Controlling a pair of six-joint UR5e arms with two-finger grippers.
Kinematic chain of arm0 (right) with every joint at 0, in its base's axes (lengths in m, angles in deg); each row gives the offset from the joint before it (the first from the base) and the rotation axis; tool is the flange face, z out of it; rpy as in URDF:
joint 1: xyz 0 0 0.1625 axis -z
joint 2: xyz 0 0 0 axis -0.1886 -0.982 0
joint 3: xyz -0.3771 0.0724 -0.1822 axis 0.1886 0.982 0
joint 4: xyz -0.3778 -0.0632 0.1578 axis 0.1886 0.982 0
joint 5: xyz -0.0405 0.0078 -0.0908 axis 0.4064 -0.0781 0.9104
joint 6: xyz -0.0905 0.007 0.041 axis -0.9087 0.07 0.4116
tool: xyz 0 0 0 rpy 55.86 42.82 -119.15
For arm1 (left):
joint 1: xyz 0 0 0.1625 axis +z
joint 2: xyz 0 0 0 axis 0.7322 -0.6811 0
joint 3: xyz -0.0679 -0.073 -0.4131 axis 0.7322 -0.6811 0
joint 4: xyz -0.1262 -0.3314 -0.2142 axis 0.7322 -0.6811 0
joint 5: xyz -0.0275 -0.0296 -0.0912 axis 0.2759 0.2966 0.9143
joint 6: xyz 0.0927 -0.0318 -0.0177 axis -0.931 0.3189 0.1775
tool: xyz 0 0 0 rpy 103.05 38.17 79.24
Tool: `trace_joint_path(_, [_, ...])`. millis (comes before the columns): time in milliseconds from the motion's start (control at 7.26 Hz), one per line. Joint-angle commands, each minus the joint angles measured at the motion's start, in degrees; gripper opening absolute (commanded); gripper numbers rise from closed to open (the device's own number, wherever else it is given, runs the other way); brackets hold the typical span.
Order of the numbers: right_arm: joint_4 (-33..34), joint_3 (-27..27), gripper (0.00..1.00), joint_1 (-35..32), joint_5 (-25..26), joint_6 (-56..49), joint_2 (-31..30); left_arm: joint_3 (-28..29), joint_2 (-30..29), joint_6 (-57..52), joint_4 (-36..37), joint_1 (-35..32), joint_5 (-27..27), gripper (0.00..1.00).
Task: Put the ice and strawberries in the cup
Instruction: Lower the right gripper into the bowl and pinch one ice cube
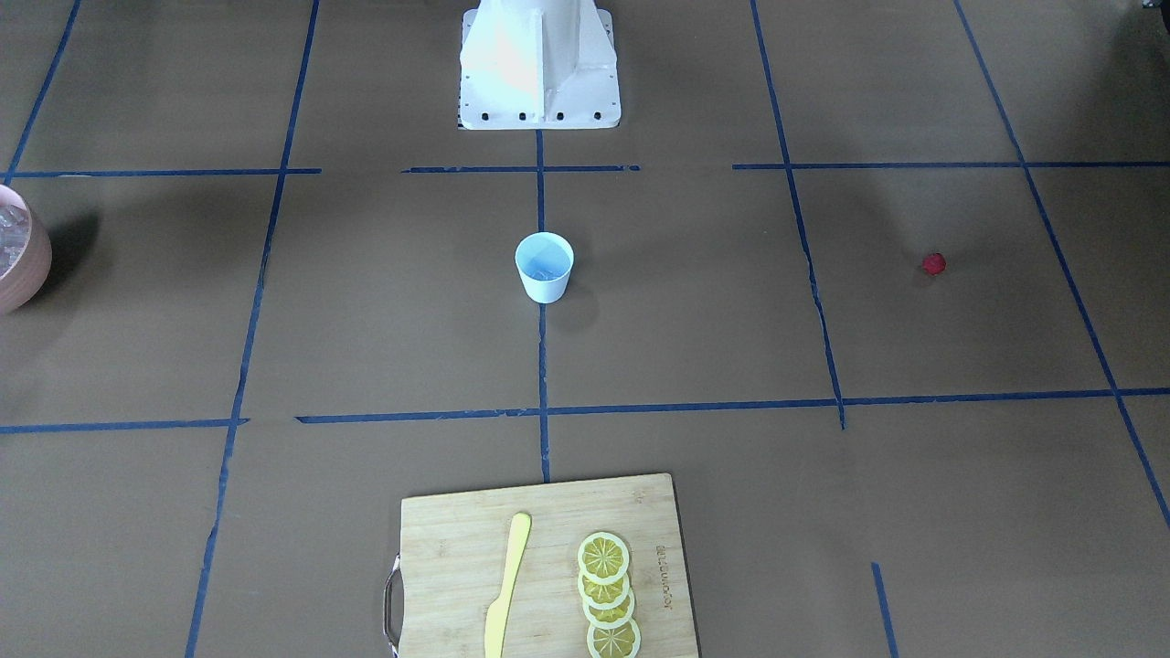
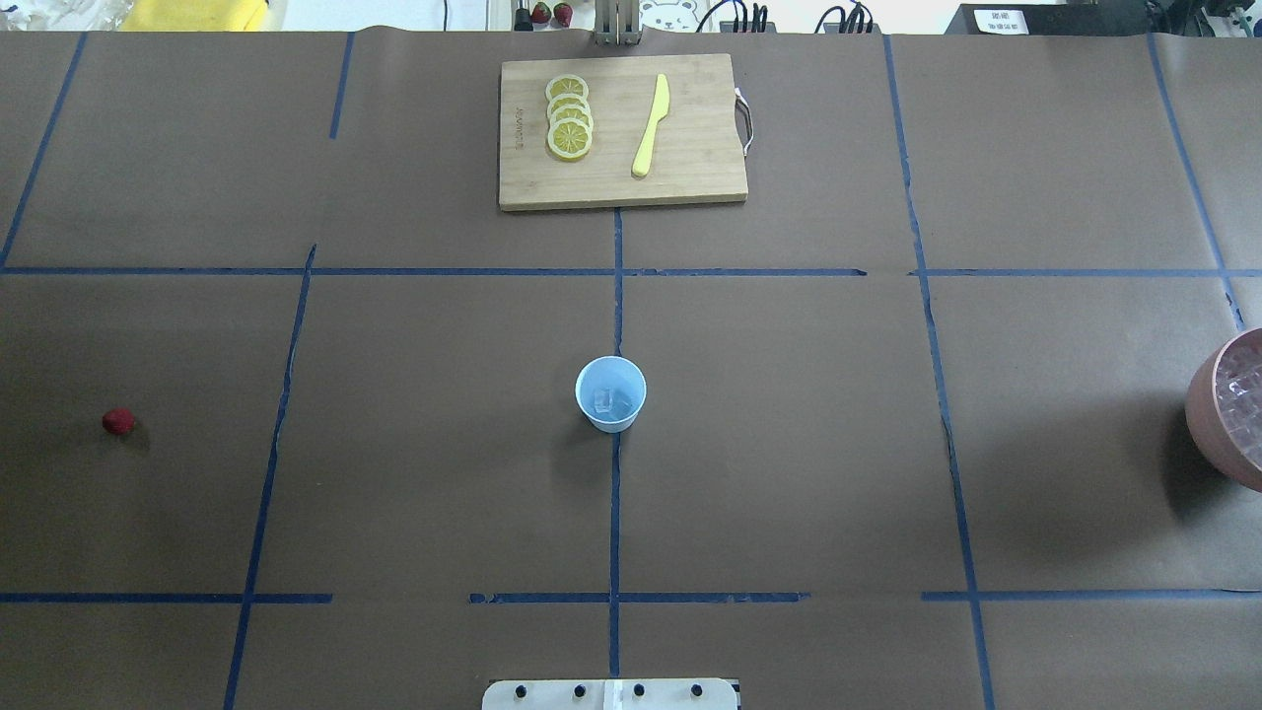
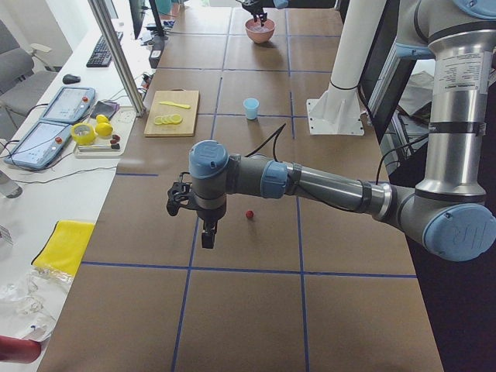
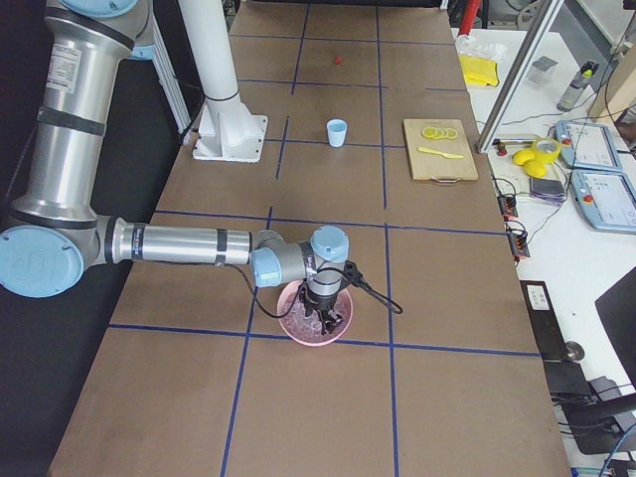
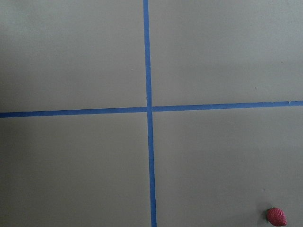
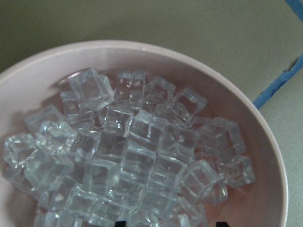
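Observation:
The pale blue cup (image 2: 610,392) stands upright at the table's centre, also in the front view (image 1: 544,267), with an ice cube (image 2: 603,400) inside. The red strawberry (image 2: 118,421) lies alone on the robot's left side, and shows in the left wrist view (image 5: 276,216). My left gripper (image 3: 208,235) hangs above the table just beside the strawberry (image 3: 249,215); I cannot tell whether it is open. My right gripper (image 6: 169,223) is over the pink bowl (image 6: 265,142) of ice cubes (image 6: 137,156), with its tips apart at the frame's bottom edge.
A wooden cutting board (image 2: 621,133) at the far middle holds lemon slices (image 2: 569,116) and a yellow knife (image 2: 651,124). The pink bowl (image 2: 1208,414) sits at the table's right edge. The robot's base (image 1: 539,64) is behind the cup.

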Motion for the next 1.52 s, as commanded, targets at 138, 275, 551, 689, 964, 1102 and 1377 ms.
trace_joint_path(138, [0.13, 0.02, 0.69, 0.21, 0.20, 0.06, 0.00, -0.03, 0.00, 0.00, 0.00, 0.00, 0.00, 1.00])
trace_joint_path(275, [0.13, 0.28, 0.69, 0.21, 0.20, 0.06, 0.00, -0.03, 0.00, 0.00, 0.00, 0.00, 0.00, 1.00])
trace_joint_path(551, [0.13, 0.46, 0.68, 0.21, 0.64, -0.02, 0.00, -0.03, 0.00, 0.00, 0.00, 0.00, 0.00, 1.00])
trace_joint_path(689, [0.05, 0.46, 0.68, 0.21, 0.64, -0.11, 0.00, -0.03, 0.00, 0.00, 0.00, 0.00, 0.00, 1.00])
trace_joint_path(964, [0.22, 0.55, 0.60, 0.21, 0.91, 0.06, 0.26, -0.38, 0.00, 0.00, 0.09, -0.09, 0.00, 1.00])
trace_joint_path(1102, [0.22, 0.55, 0.46, 0.29, 0.91, 0.06, 0.26, -0.47, 0.00, 0.00, 0.09, 0.00, 0.00, 1.00])
trace_joint_path(1377, [-0.21, 0.11, 0.00, 0.30, 1.78, -0.47, 0.18, -0.47, 0.00, 0.00, 0.17, -0.09, 0.00, 1.00])
